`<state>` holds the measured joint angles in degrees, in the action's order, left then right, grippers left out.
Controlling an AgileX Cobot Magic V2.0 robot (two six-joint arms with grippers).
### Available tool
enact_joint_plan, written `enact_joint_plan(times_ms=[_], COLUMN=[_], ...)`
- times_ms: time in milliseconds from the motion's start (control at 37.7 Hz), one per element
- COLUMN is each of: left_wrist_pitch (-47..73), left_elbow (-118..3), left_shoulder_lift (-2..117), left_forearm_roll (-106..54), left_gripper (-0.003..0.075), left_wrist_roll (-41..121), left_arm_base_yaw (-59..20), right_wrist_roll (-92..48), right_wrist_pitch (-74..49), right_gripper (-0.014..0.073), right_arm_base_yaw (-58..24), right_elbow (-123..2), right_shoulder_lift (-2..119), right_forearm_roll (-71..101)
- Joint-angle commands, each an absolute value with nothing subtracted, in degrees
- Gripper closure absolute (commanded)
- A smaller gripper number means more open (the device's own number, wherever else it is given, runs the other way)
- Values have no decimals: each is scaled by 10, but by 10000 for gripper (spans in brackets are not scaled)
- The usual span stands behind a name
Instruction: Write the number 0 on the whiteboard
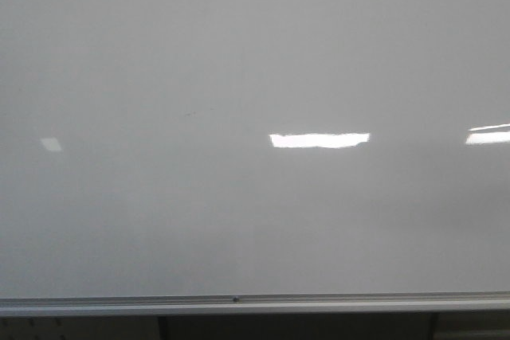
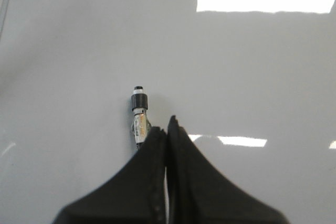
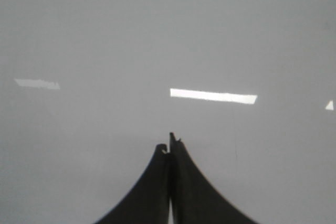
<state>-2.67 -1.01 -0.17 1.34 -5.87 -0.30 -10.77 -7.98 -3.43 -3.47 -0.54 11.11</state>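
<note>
The whiteboard [image 1: 255, 45] fills the front view, glossy white-grey, with its silver bottom rail [image 1: 335, 302]. No number 0 shows on it in any view; only a faint tiny smudge [image 1: 189, 114] shows. Neither gripper shows in the front view. In the left wrist view my left gripper [image 2: 167, 125] is shut, and a marker [image 2: 139, 113] shows beyond its fingers. The marker's black end [image 2: 138, 88] points up along the board [image 2: 236, 66]; I cannot tell if it touches. My right gripper [image 3: 169, 142] is shut and empty in front of the bare board [image 3: 168, 35].
Bright light reflections [image 1: 319, 140] lie across the board's middle and at its right edge [image 1: 488, 136]. A metal frame edge [image 2: 5, 3] shows at a corner of the left wrist view. Dark space lies under the rail [image 1: 295, 328].
</note>
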Motion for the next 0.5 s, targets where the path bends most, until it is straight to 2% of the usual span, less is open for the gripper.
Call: enact_joint_plan(times_ms=[0, 159, 265, 477], left_wrist_pitch=[-41, 92, 141, 142], left_elbow=[-75, -161, -192, -201], left_shoulder_lift=[1, 68, 125, 186], left_forearm_roll=[21, 62, 74, 74], left_gripper=[740, 740, 740, 739], left_wrist_roll=[-62, -62, -62, -62], left_arm_base_yaw=[-8, -8, -8, -8], right_wrist_roll=[-109, -109, -109, -109], right_wrist_pitch=[-82, -175, -193, -180], right_gripper=[652, 652, 652, 646], right_arm_base_yaw=[-35, -35, -35, -35], right_elbow=[-106, -192, -223, -229], right_shoulder_lift=[-6, 58, 120, 178], right_forearm_roll=[121, 133, 138, 139])
